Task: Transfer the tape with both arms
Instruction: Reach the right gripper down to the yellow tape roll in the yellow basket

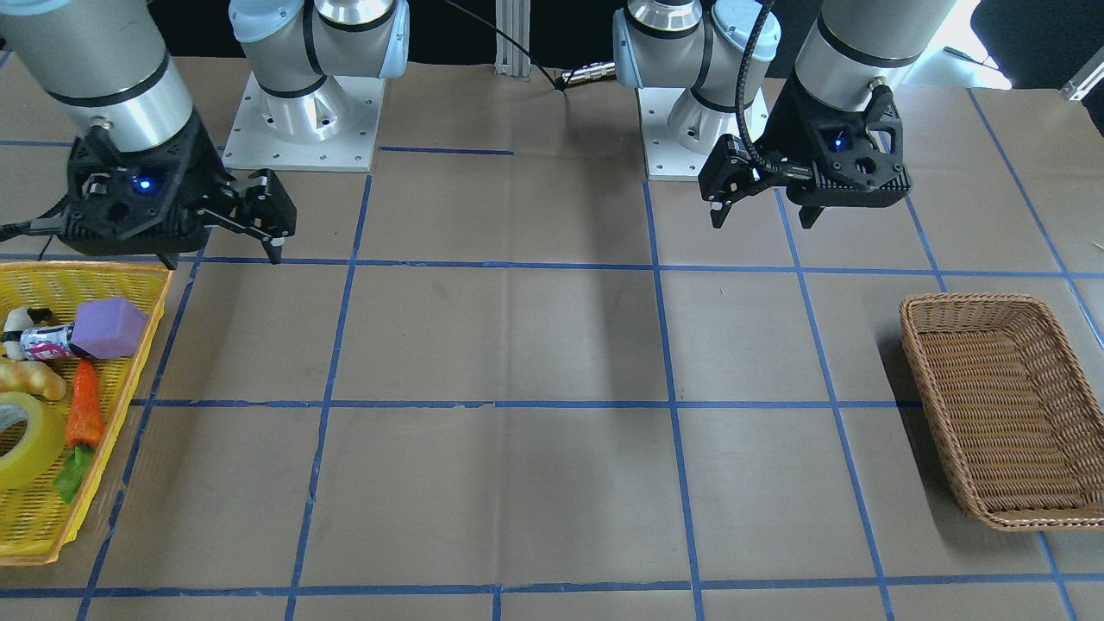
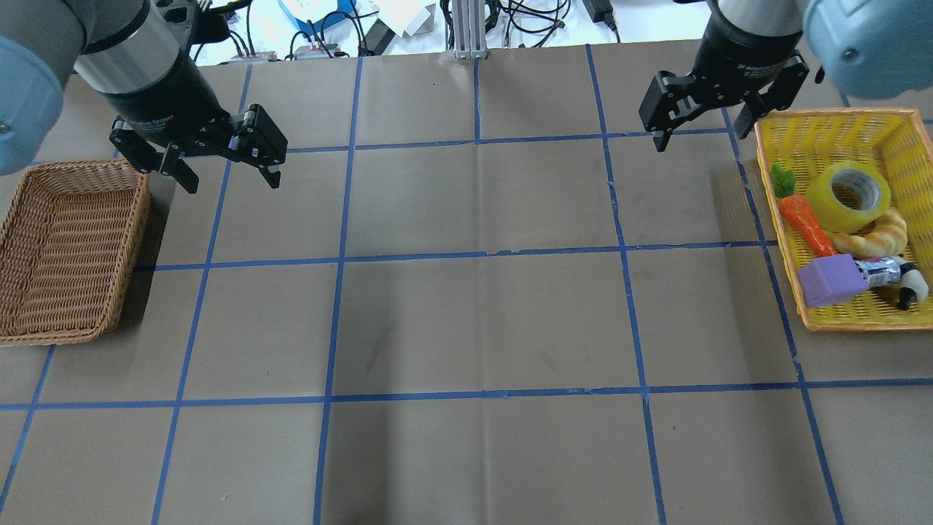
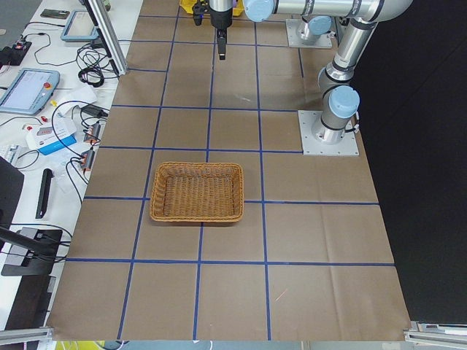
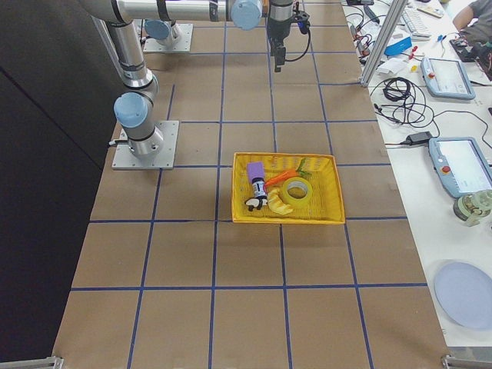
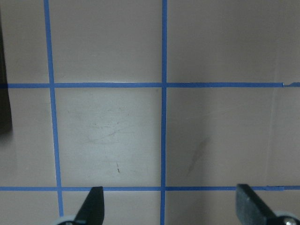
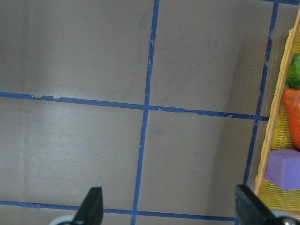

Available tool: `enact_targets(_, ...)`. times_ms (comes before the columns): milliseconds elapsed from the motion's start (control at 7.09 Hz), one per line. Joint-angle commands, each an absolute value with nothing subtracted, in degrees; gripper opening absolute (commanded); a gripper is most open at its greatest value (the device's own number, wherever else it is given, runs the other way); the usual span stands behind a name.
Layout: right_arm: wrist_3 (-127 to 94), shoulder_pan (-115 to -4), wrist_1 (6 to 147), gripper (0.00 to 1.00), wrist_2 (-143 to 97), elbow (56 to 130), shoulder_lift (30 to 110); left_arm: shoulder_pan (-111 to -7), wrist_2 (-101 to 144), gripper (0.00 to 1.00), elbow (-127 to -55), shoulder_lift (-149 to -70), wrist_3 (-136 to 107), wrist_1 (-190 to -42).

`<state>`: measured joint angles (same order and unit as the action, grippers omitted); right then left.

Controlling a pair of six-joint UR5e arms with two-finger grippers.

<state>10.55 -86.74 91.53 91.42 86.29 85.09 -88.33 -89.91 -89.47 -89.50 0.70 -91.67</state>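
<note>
The tape (image 2: 824, 208), a yellow roll with a pale core, lies in the yellow basket (image 2: 831, 117) at the table's right end, beside a toy carrot and a croissant. It also shows at the left edge of the front view (image 1: 34, 453) and in the right side view (image 4: 296, 191). My right gripper (image 2: 700, 138) hangs open and empty above the table, just left of the basket's far corner; its fingers (image 6: 91, 206) frame bare table. My left gripper (image 2: 233, 182) hangs open and empty next to the wicker basket (image 2: 138, 219). The two grippers are far apart.
The yellow basket also holds a toy carrot (image 2: 805, 222), a croissant (image 2: 878, 237), a purple block (image 2: 831, 281) and a small tube with a panda toy (image 2: 893, 273). The wicker basket (image 1: 1000, 405) holds nothing. Blue tape lines grid the brown table. Cables and devices lie beyond the far edge.
</note>
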Motion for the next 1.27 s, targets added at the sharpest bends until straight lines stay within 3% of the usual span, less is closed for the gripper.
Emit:
enact_targets(0,24.80,-77.74,92.62,1.00,90.53,86.40,81.94,-88.33,-89.91,1.00,-89.47,-89.56,0.70,-91.67)
enact_targets(282,38.70,-67.11,101.74,1.00,91.31,86.40,73.43,-88.33,-89.91,1.00,-89.47,-89.56,0.70,-91.67)
enact_targets(705,56.73,-60.13,109.84,1.00,90.70,86.83,63.84,-88.33,-89.91,1.00,-89.56,-89.56,0.70,-91.67)
enact_targets(1128,63.28,-56.43,117.49,1.00,90.44,92.53,60.38,-88.33,-89.91,1.00,-89.56,-89.56,0.62,-91.67)
